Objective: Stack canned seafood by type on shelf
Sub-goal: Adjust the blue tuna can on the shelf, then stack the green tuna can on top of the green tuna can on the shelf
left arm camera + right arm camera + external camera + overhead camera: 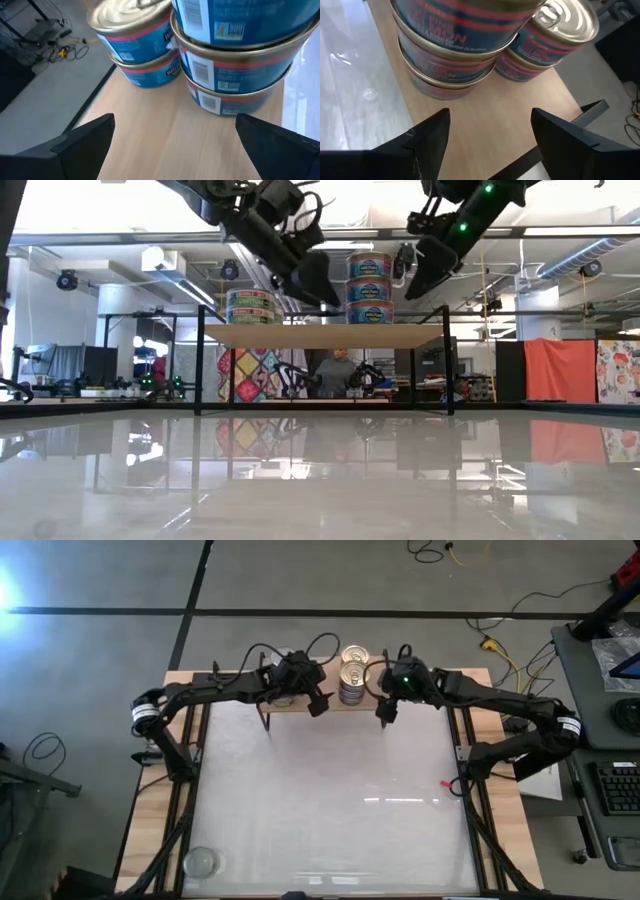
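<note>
The light-wood shelf (pixel 300 706) stands on black wire legs at the table's far edge. In the low view a stack of three blue-labelled cans (pixel 370 285) sits on the shelf (pixel 325 336), and a stack of two green-labelled cans (pixel 252 306) sits to its left. From above, two gold can tops (pixel 354 656) show. My left gripper (pixel 305 698) (pixel 173 122) hovers open over the shelf beside the blue cans (pixel 235 55). My right gripper (pixel 385 712) (pixel 490 114) hovers open on their other side, facing the same cans (pixel 450 50).
A clear round object (pixel 200 862) lies near the table's near left corner, and a small red thing (pixel 447 783) lies by the right edge. Both arms reach in over the shelf from the sides. A person (pixel 340 370) shows in the room behind.
</note>
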`<action>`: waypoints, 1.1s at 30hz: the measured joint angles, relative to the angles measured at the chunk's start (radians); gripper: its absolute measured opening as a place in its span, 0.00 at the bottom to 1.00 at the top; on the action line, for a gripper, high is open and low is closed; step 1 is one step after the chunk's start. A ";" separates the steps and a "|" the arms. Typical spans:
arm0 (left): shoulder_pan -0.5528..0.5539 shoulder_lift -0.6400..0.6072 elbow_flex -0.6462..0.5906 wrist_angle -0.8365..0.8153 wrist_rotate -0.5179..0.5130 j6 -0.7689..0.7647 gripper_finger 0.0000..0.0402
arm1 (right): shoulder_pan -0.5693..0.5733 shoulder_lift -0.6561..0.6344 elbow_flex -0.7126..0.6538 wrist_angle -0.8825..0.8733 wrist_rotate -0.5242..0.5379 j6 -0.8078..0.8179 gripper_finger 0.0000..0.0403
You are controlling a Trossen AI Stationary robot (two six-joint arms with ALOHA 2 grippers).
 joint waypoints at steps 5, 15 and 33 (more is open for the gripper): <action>0.000 0.030 0.000 0.038 -0.001 -0.003 1.00 | 0.000 0.000 -0.041 0.052 -0.002 0.002 0.65; 0.000 0.047 0.010 0.103 -0.001 0.002 1.00 | 0.000 0.001 -0.066 0.117 -0.055 0.040 0.63; -0.022 -0.007 0.016 0.061 -0.041 0.001 1.00 | 0.000 0.020 -0.066 0.131 -0.120 0.039 0.65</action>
